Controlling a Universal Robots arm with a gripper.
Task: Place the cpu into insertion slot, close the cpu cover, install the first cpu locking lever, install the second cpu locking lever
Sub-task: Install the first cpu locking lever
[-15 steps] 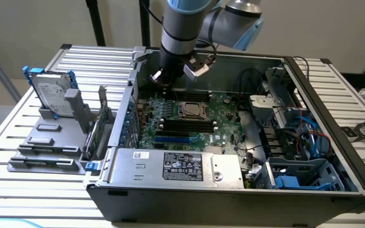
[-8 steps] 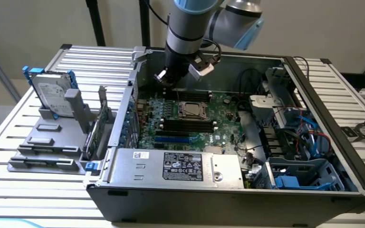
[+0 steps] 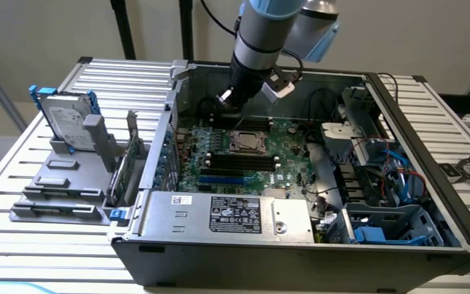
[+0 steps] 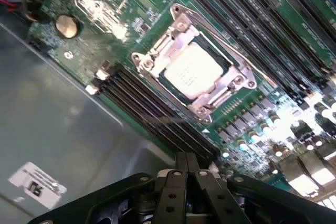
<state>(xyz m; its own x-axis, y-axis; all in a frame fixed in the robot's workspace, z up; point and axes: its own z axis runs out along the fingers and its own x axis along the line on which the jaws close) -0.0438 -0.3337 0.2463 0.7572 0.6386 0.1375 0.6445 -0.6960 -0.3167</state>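
Note:
The cpu point(image 4: 191, 71) lies flat in the insertion slot point(image 4: 169, 86) on the green motherboard, silvery top up. The cpu cover point(image 4: 157, 51), a bright metal frame, is down around it, and the chip shows through its window. One wire locking lever point(image 4: 236, 56) runs along the frame's edge. A thin grey rod point(image 4: 173, 120), blurred, sits between the socket and my fingers; I cannot tell if it touches them. My gripper point(image 4: 187, 157) is shut with nothing visible between its fingers. In the exterior view the gripper point(image 3: 233, 114) hangs just behind the socket point(image 3: 249, 141), close above the board.
Long black memory slots point(image 4: 152, 114) flank the socket on both sides. The case's far wall point(image 3: 218, 76) stands right behind the arm. A silver power supply box point(image 3: 227, 214) fills about the left half of the case's front. A hard drive point(image 3: 63, 119) stands on a grey fixture at the exterior view's left.

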